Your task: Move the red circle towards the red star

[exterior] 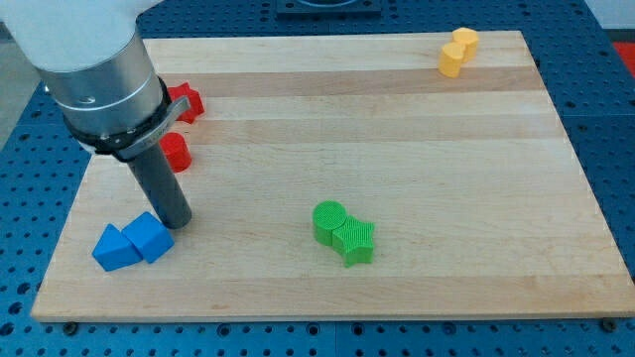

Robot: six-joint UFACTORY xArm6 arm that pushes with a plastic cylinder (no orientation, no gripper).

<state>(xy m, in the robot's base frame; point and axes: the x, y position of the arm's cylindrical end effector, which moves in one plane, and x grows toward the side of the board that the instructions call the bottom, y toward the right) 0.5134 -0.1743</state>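
Note:
The red circle lies near the board's left side, partly hidden behind the rod. The red star lies just above it, towards the view's top, partly covered by the arm's grey body. A small gap shows between the two red blocks. My tip rests on the board below the red circle, towards the view's bottom, and right beside the blue blocks. It is apart from the red circle.
A blue triangle and a blue cube touch each other at the lower left. A green circle and a green star sit together at the centre bottom. Two yellow blocks sit at the top right.

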